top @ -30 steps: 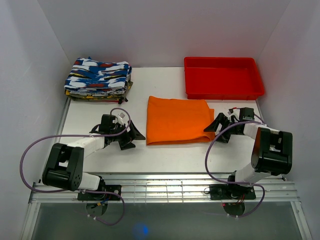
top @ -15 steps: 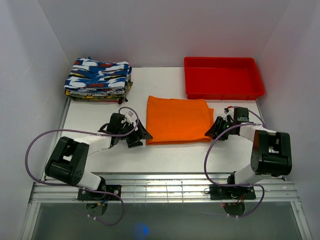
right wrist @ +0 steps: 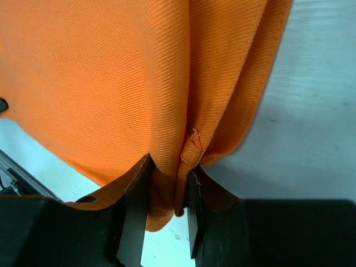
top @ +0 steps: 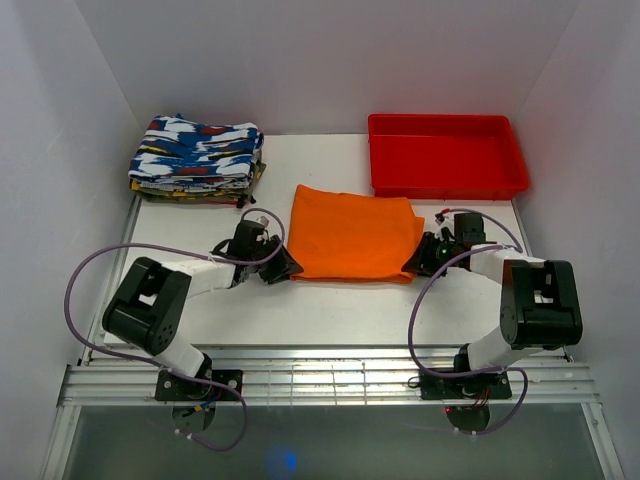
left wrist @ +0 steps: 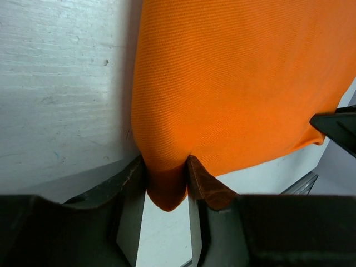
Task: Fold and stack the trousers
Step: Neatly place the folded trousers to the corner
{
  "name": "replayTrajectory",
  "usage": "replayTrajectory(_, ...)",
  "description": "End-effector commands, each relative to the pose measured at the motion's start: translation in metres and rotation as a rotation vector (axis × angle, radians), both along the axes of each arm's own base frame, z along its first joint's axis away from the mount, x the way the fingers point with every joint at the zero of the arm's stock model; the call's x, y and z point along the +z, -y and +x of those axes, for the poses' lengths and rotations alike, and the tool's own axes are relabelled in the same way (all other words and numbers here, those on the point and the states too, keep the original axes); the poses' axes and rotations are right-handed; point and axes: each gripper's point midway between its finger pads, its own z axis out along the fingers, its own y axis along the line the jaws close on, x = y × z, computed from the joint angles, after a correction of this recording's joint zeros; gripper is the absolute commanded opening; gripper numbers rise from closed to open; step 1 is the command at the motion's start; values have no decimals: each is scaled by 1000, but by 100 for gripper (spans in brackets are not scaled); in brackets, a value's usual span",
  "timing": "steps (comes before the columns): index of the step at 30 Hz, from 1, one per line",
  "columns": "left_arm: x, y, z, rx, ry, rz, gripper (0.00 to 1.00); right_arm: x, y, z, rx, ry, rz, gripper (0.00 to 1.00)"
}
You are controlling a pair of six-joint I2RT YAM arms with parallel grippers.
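Gripping the trousers (top: 355,232) at both near corners, the arms are judged ready to lift for a fold. The garment lies flat in the middle of the desk (top: 200,225). A patterned stack (top: 197,160) sits at its 10 o'clock and a red tray (top: 440,118) at its 1 o'clock, both apart from the cloth.

State of the hands:
- The left hand (top: 283,267) is clamped on the 8 o'clock corner. The left wrist view shows only a narrow tip of cloth pinched between the fingers.
- The right hand (top: 418,258) is clamped on the 4 o'clock corner. The right wrist view shows several bunched layers between the fingers, with a small frayed nick at one edge.

Probable faults:
1. Slip at the left corner. The bite is shallow, so tension during a lift may pull the tip free.
2. Layer separation at the right corner. If the fingers hold only some of the layers, the others may sag or drag on the desk and spoil the fold.
3. Skewed fold. Unequal height or speed between the arms would pull the cloth askew.
4. Overtravel toward 12 o'clock. The far edge lies near the tray wall, so the cloth may catch on it.
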Motion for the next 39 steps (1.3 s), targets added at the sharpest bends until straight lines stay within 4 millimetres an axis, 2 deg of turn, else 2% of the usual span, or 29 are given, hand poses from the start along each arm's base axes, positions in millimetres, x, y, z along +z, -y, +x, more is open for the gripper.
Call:
replayTrajectory(1,-50,-36,-25,38,-121,224,39,-16,-12,-10,43,-54,-40,22)
replayTrajectory(3,-47,-37,-22,35,-109,242,13,-16,-20,-7,65,-45,-53,17)
replayTrajectory(4,-45,-39,-20,38,-101,254,8,-15,-21,-6,67,-44,-63,9)
replayTrajectory(5,-45,-43,-23,27,-104,278,1,-17,-20,-6,65,-52,-88,8)
replayTrajectory(8,-28,-48,-14,16,-48,316,0,-9,-21,-3,76,-33,-125,8)
replayTrajectory(9,-20,-49,-10,-37,3,342,0,-7,-21,-6,83,-41,-135,8)
replayTrajectory(13,25,-54,17,-167,212,445,0,26,-27,11,108,76,-156,8)
replayTrajectory(17,54,-71,35,-236,337,599,0,64,-39,29,150,217,-229,8)
replayTrajectory(20,74,-74,45,-271,390,654,0,86,-54,35,184,302,-258,8)
replayTrajectory(23,91,-72,52,-301,445,684,0,104,-67,40,220,391,-291,8)
replayTrajectory(26,106,-64,57,-341,498,701,0,113,-73,43,243,427,-308,8)
replayTrajectory(31,148,-49,66,-342,646,681,0,150,-88,57,265,548,-310,8)
replayTrajectory(33,170,-45,73,-332,710,677,0,164,-95,59,277,592,-305,8)
replayTrajectory(39,216,-32,83,-335,862,684,0,197,-108,60,301,706,-291,8)
